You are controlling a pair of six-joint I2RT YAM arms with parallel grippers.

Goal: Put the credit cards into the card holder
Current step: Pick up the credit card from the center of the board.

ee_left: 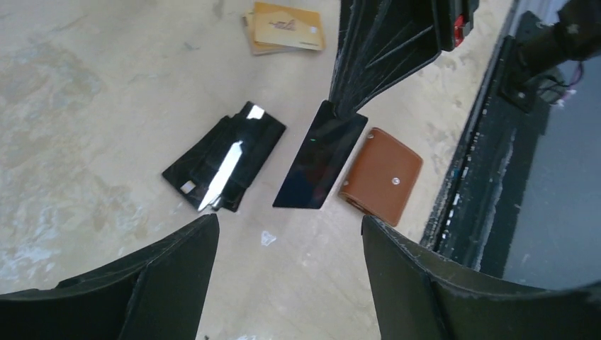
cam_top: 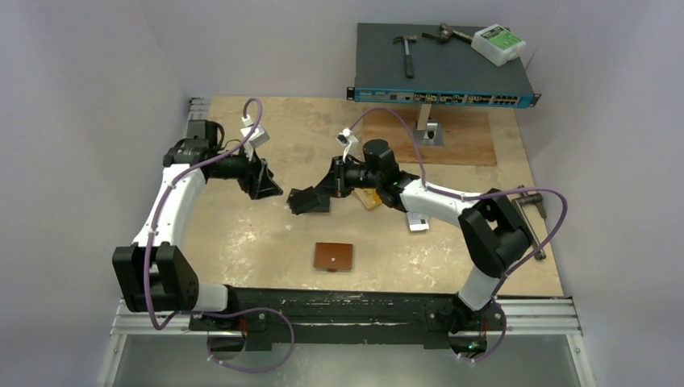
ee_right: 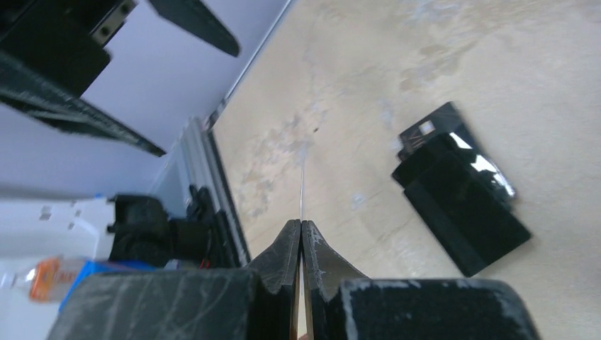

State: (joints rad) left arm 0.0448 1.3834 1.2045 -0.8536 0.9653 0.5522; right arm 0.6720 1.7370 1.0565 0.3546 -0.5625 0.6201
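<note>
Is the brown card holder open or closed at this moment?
Closed. The card holder lies folded flat on the table, its snap facing up and no light blue inside showing. No card is in it that I can see.

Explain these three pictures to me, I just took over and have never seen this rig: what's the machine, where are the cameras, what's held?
Two robot arms are bolted at the table's near edge. One picture looks down from above; the other two come from a camera on each wrist. The right gripper is shut on a black card, seen edge-on in its own view. The left gripper is open and empty. On the table lie a pile of black cards, gold cards and the closed brown holder. At the back sit a network switch and tools.
</note>
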